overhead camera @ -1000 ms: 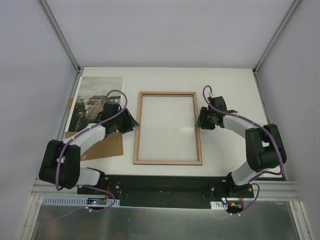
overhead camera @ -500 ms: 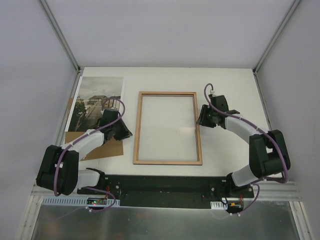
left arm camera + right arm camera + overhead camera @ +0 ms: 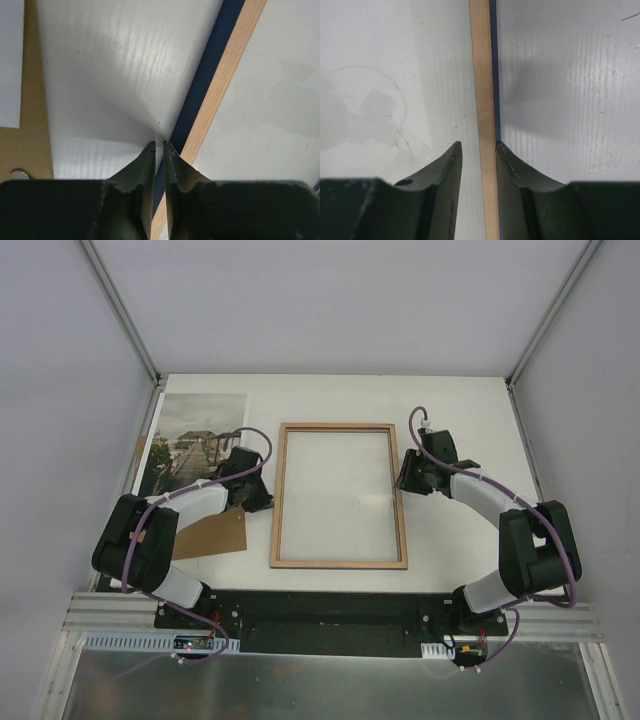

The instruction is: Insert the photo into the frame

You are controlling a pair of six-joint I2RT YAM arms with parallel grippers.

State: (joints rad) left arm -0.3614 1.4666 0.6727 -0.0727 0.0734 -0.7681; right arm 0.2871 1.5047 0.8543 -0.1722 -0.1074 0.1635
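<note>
The frame [image 3: 338, 564] lies flat mid-table, light wood back up, its pane showing the white table. The photo [image 3: 195, 435] of a boardwalk lies flat at the far left. My left gripper [image 3: 264, 504] sits at the outer side of the frame's left rail; in the left wrist view the gripper [image 3: 159, 145] is shut to a thin slit over the navy edge [image 3: 200, 85], holding nothing. My right gripper [image 3: 401, 479] straddles the right rail [image 3: 482, 75]. This gripper [image 3: 478, 144] is open: one finger [image 3: 512, 165] touches the navy side, the other stands clear of the wood.
A brown backing board [image 3: 210, 533] lies under my left arm, partly beneath the photo, and shows in the left wrist view [image 3: 30, 100]. Grey walls enclose the table on three sides. The arm bases and a black rail [image 3: 330, 608] line the near edge.
My left gripper has closed from open to nearly shut and swung right to the frame's left rail. The frame has slid slightly right. The right jaws have narrowed a little around the right rail.
</note>
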